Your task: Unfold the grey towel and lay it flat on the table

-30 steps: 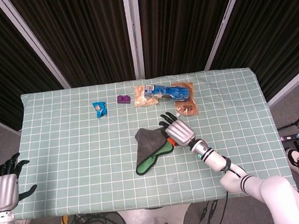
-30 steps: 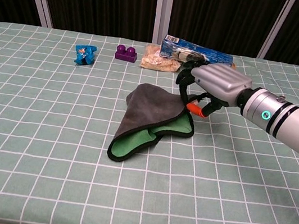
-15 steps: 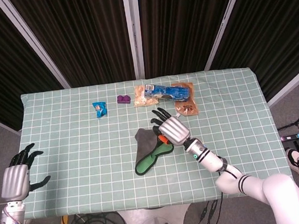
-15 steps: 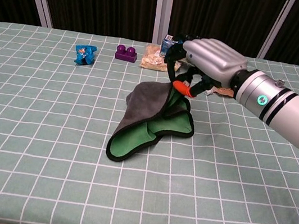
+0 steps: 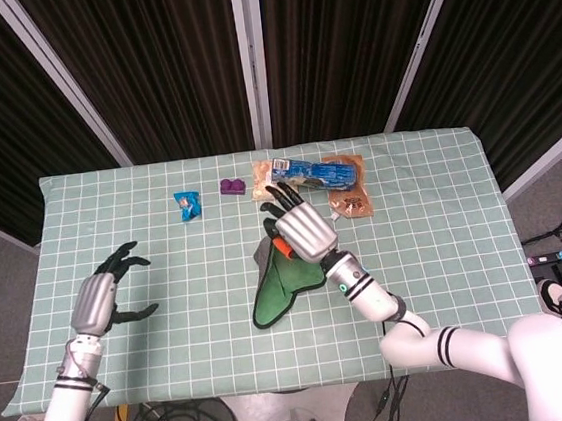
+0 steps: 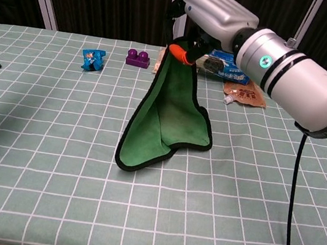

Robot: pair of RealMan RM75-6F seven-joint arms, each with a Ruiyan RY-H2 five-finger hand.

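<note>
Chest view: towel (image 6: 168,114) hanging in a long drape from the right hand (image 6: 213,13), one corner pinched high above the table (image 6: 51,161), lower end resting on the cloth near the table's middle. Raised well clear of where it lay a second ago as a low folded heap, grey side up; now opened enough to expose the green inner face and the dark bound edge. Judged as partway through the unfold: one fold released, lower part doubled over on itself, nothing laid flat yet. Corner held between thumb and fingers, the thumb's tip covered in orange.

Left hand (image 5: 104,294) holding nothing, fingers spread, now over the table's left part after starting off its left edge; well apart from the towel. Likely coming in for a second corner, though that remains a judgement.

Towel fabric soft, matte and limp, falling in loose folds rather than holding shape. Table covering a pale green cloth with a white grid, lying smooth.

Along the far side: small blue wrapper (image 6: 92,59), crinkled; purple block (image 6: 138,58), hard, with two round studs; blue packet (image 6: 225,65), glossy; brown pouch (image 6: 245,95), flat and shiny, just right of the towel.
</note>
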